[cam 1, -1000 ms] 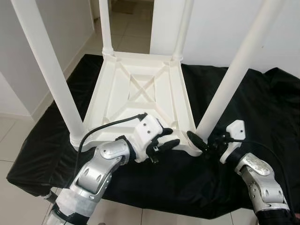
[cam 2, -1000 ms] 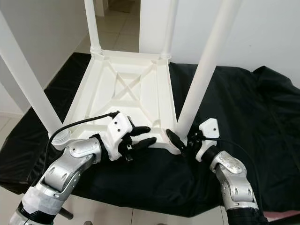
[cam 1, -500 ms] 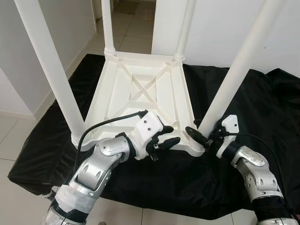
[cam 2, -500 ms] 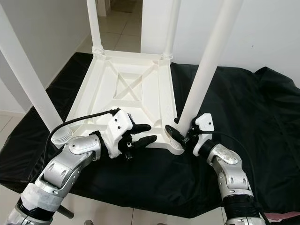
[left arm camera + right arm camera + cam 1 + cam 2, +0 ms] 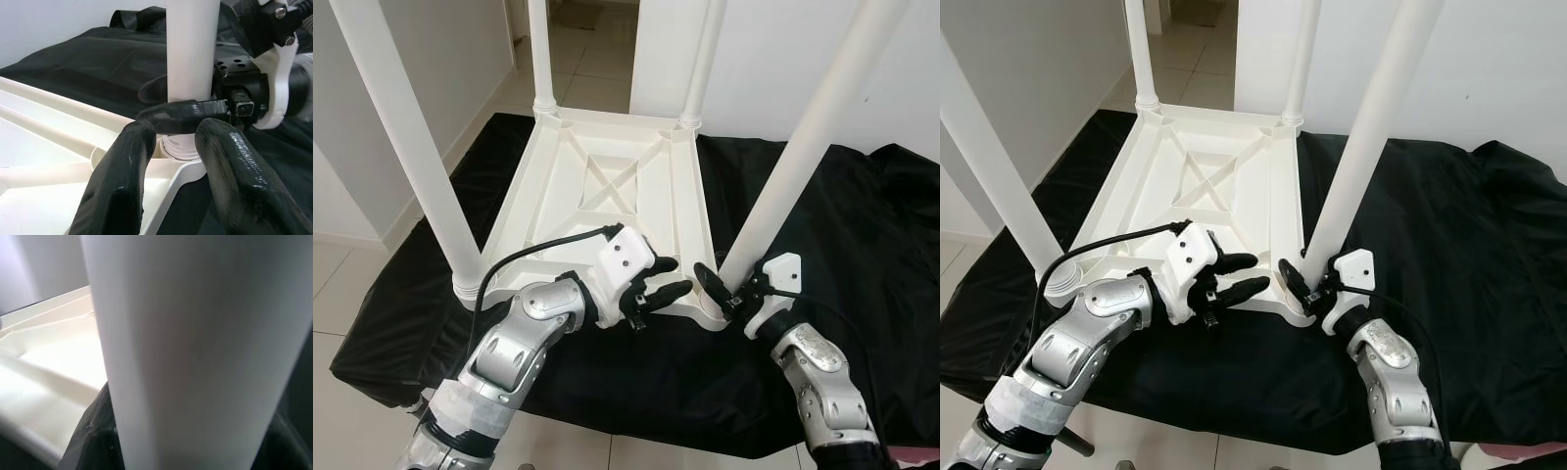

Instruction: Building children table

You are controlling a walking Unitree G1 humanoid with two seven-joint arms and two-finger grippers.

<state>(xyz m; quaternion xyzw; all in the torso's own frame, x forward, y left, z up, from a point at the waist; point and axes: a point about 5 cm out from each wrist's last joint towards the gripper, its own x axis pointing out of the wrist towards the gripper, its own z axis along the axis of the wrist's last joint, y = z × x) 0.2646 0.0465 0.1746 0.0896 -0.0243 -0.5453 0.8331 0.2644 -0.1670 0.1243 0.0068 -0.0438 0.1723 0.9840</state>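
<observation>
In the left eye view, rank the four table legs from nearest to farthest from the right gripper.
1. Near-right leg: the right gripper is around its base.
2. Near-left leg: front left corner.
3. Far-right leg and far-left leg: back corners, too close to call.

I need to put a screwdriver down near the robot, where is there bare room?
Bare black cloth lies right of the upturned table top, behind the right pincer. Crowded: the near right corner, where that pincer grips the leg and the left pincer sits.
</observation>
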